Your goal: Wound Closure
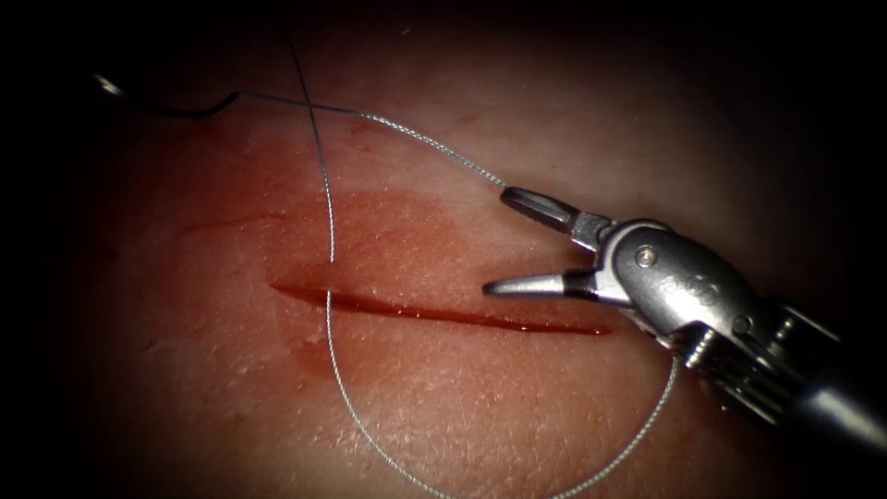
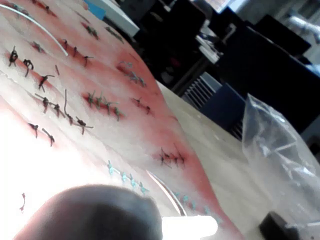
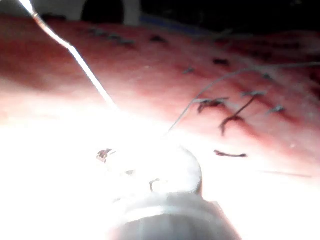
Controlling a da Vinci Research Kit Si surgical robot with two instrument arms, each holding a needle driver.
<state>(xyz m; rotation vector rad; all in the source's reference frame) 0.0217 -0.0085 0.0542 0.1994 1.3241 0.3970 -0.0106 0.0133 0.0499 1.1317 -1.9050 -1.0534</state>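
The cut (image 1: 443, 316) runs as a dark red line across the tissue (image 1: 462, 416). My right tool (image 1: 497, 242) hovers just above the cut's right half, jaws wide open and holding nothing. The thread (image 1: 330, 231) comes down from the top and crosses the cut near its left end. It then sweeps in a wide loop below the cut and rises behind the right tool. Another strand runs from the upper jaw's tip to the far upper left. There the dark curved needle (image 1: 166, 111) is in shadow, held by my left tool.
Red fluid (image 1: 370, 240) stains the tissue around the cut. The left wrist view shows older stitched cuts (image 2: 75, 120) with knots, and a plastic bag (image 2: 280, 145) beyond the tissue's edge. In the right wrist view a bright strand of thread (image 3: 75, 55) stretches past older stitches (image 3: 230, 112).
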